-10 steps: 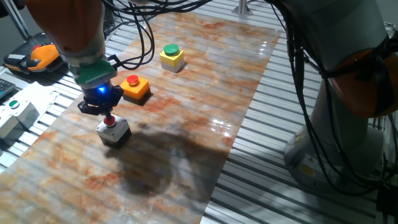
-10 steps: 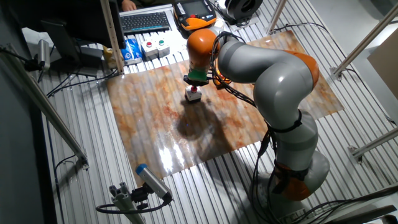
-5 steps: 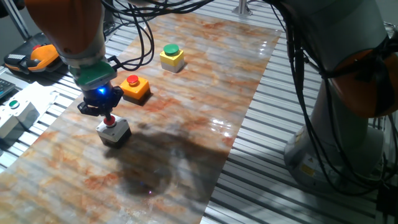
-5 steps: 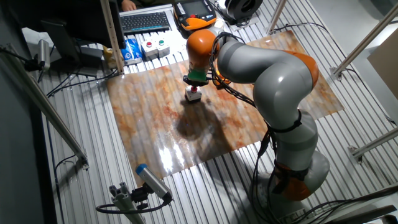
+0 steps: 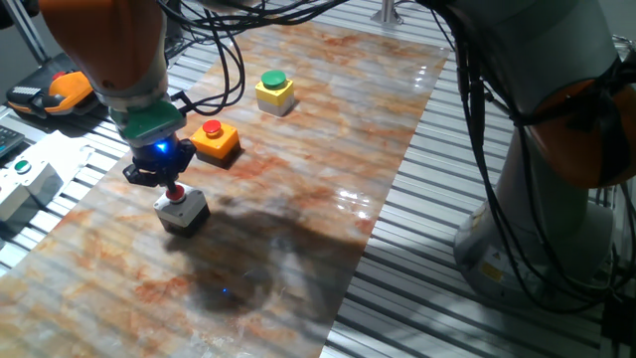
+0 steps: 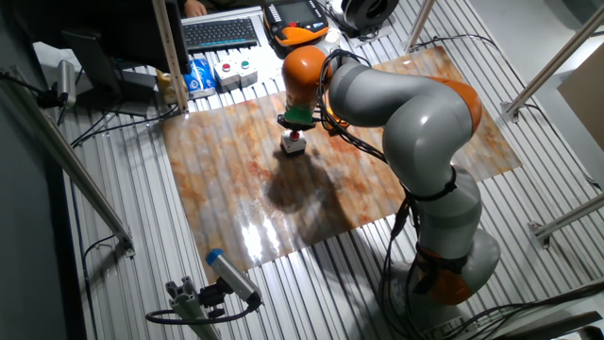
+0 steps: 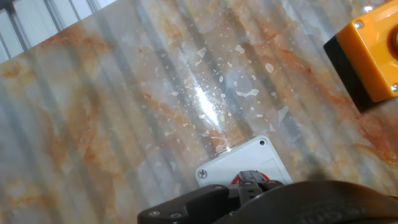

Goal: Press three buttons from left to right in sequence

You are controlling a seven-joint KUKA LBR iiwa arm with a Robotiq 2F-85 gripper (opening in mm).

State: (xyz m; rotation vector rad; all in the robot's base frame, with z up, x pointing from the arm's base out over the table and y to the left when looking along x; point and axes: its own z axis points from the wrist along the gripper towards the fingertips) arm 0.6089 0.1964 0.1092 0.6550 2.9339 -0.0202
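Three buttons stand in a diagonal row on the marbled board (image 5: pixel 298 149). The grey box (image 5: pixel 185 213) with a red cap is nearest, the orange one (image 5: pixel 217 141) with a red cap is in the middle, and the yellow one (image 5: pixel 275 91) with a green cap is farthest. My gripper (image 5: pixel 173 185) points straight down with its fingertips together on the grey box's red cap. The hand view shows the grey box (image 7: pixel 249 163) under the dark fingertips (image 7: pixel 251 178), which hide most of the cap, and the orange box (image 7: pixel 372 51) at the upper right. From the other side, the arm hides the yellow box and part of the orange one, to the right of the grey box (image 6: pixel 293 145).
A larger white box (image 5: pixel 24 181) with a small green button sits off the board at the left, beside an orange and black pendant (image 5: pixel 58 95). Black cables (image 5: pixel 231 60) hang over the board's far end. The robot's base (image 5: pixel 542 229) stands to the right on slatted metal.
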